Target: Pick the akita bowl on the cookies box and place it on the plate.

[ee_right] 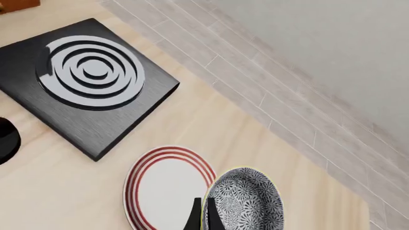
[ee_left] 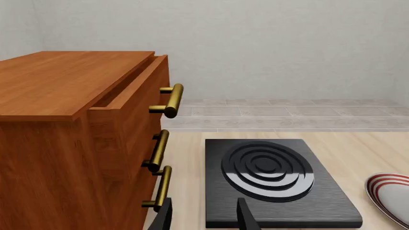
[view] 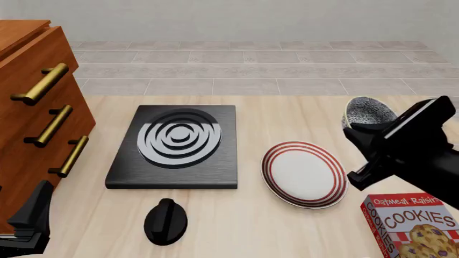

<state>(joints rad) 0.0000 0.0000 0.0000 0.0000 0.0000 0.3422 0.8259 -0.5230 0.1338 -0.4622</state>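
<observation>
The right hand (ee_right: 203, 215) pinches the rim of the bowl (view: 368, 113), its fingers pressed together on the edge, as the right wrist view shows. The bowl is held in the air, tilted so its speckled inside faces the camera, to the right of and beyond the plate (view: 302, 174). In the right wrist view the bowl (ee_right: 246, 203) overlaps the plate's (ee_right: 167, 187) right edge. The plate lies on the bench (view: 287, 115) right of the stove (view: 176, 146), with nothing on it. The cookies box (view: 412, 226) lies at the near right corner, just near of the right arm, its top bare. A black knob (view: 165, 221) sits near of the stove.

The left hand (ee_left: 204, 218) is spread, holding nothing, low at the near left beside the cabinet (view: 36, 107), whose top drawer (ee_left: 131, 103) stands slightly pulled out.
</observation>
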